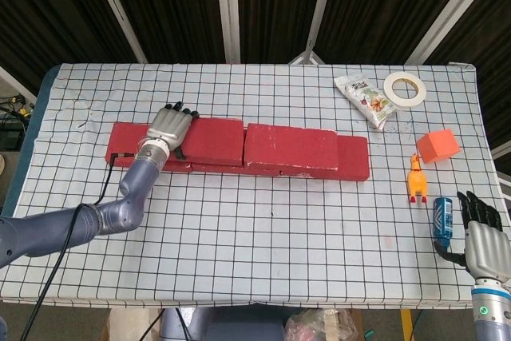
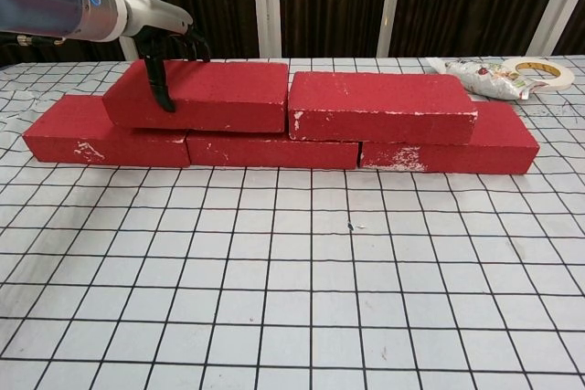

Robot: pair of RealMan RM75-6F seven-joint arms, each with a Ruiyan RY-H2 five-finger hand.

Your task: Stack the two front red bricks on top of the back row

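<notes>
Three red bricks form the back row, seen at its left brick [image 1: 121, 138] [image 2: 80, 139] and its right brick [image 1: 354, 158] [image 2: 498, 142]. Two more red bricks lie on top: the upper left brick [image 1: 211, 140] [image 2: 224, 95] and the upper right brick [image 1: 291, 148] [image 2: 379, 103], almost end to end. My left hand [image 1: 168, 128] [image 2: 165, 50] grips the upper left brick's left end, thumb down its front face and fingers over the back. My right hand [image 1: 484, 243] hangs open at the table's front right corner, holding nothing.
On the right of the checked table [image 1: 263, 237] are a tape roll [image 1: 404, 88], a snack packet [image 1: 365, 100], an orange block [image 1: 437, 145], a yellow toy chicken [image 1: 416, 179] and a blue can [image 1: 443, 222] just left of my right hand.
</notes>
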